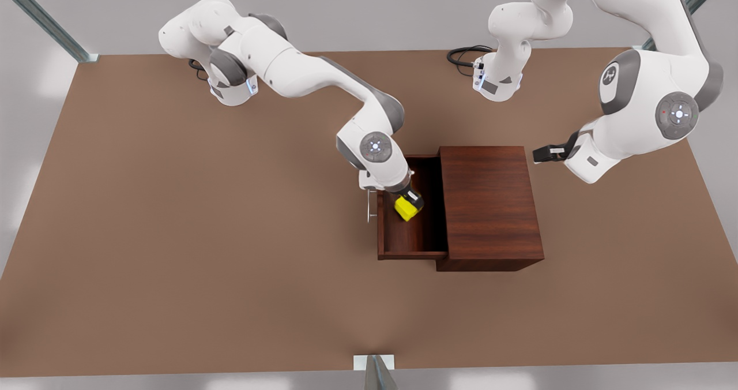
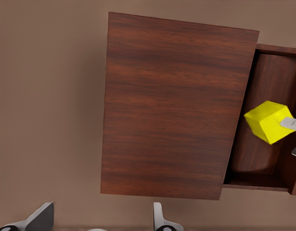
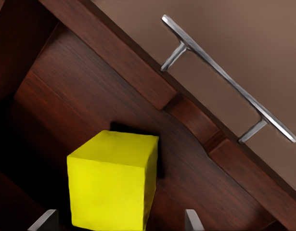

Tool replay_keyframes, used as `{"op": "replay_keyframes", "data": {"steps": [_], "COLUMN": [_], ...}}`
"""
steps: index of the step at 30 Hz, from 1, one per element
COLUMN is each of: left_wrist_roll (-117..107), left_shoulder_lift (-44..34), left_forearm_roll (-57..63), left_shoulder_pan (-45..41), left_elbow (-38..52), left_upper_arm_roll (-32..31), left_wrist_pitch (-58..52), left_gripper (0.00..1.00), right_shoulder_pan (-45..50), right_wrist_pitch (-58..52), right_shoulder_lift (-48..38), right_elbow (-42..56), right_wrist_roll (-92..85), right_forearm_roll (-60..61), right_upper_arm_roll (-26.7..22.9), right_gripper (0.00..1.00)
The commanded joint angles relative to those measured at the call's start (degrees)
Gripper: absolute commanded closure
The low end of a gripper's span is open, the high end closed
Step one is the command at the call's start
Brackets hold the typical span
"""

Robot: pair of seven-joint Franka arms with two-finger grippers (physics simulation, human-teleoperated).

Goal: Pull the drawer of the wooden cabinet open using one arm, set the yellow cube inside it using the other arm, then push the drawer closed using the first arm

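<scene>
Brown tabletop (image 1: pixel 173 234) surrounds the open drawer (image 1: pixel 412 246), where the right gripper (image 1: pixel 410 201) is open around the yellow cube (image 1: pixel 406 207); left gripper (image 2: pixel 102 219) spread, waiting.

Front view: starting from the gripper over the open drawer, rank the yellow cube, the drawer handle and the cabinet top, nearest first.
From the right gripper:
1. Yellow cube, at its fingertips, inside the drawer.
2. Drawer handle, just outside on the front view's left.
3. Cabinet top, beyond on the right.
</scene>
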Motion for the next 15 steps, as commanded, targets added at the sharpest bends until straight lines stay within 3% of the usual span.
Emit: {"op": "replay_keyframes", "data": {"steps": [1,5,6,8,10,11,13,14,15], "left_wrist_roll": [0.47,0.38,0.29,-4.45,-4.54,-5.07,-12.16,-19.46,-26.47], "left_shoulder_lift": [-0.13,-0.13,-0.13,-0.21,-0.21,-0.21,-0.21,-0.04,-0.13], "left_forearm_roll": [0.04,0.04,0.04,1.27,1.54,1.36,1.18,1.36,1.01], "left_shoulder_pan": [-0.29,-0.38,-0.38,-0.38,-1.08,-1.00,-2.04,-5.38,-6.88], "left_elbow": [0.02,0.02,0.02,0.81,1.51,1.69,1.96,4.50,4.94], "left_upper_arm_roll": [-0.05,-0.31,-0.32,-0.23,-0.49,-0.49,-0.67,-1.19,-1.37], "left_wrist_pitch": [-0.70,-1.14,-1.14,-1.06,-1.06,-1.06,-0.18,-0.96,-1.23], "left_gripper": [0.00,0.00,0.00,0.00,0.00,0.00,0.00,0.00,0.00], "right_shoulder_pan": [0.11,-4.53,-8.92,-19.83,-26.69,-31.67,-36.63,-36.63,-36.19], "right_wrist_pitch": [1.68,-15.07,-26.50,-40.40,-48.93,-49.73,-35.99,-24.01,-22.84], "right_shoulder_lift": [0.11,-6.21,-8.23,-12.98,-13.69,-16.40,-25.45,-30.73,-33.28], "right_elbow": [0.03,1.16,6.18,6.01,5.92,5.14,-14.85,-27.53,-32.90], "right_wrist_roll": [15.32,12.34,10.32,-0.40,-11.47,-18.92,-46.68,-62.22,-78.20], "right_forearm_roll": [-0.08,-0.69,-0.34,-0.08,-4.38,-4.64,-8.76,-8.86,-8.86], "right_upper_arm_roll": [-0.09,-0.62,0.69,4.92,4.75,5.35,3.44,-1.31,-4.81], "right_gripper": [0.00,0.00,0.00,0.00,0.00,0.00,0.00,0.00,0.00]}}
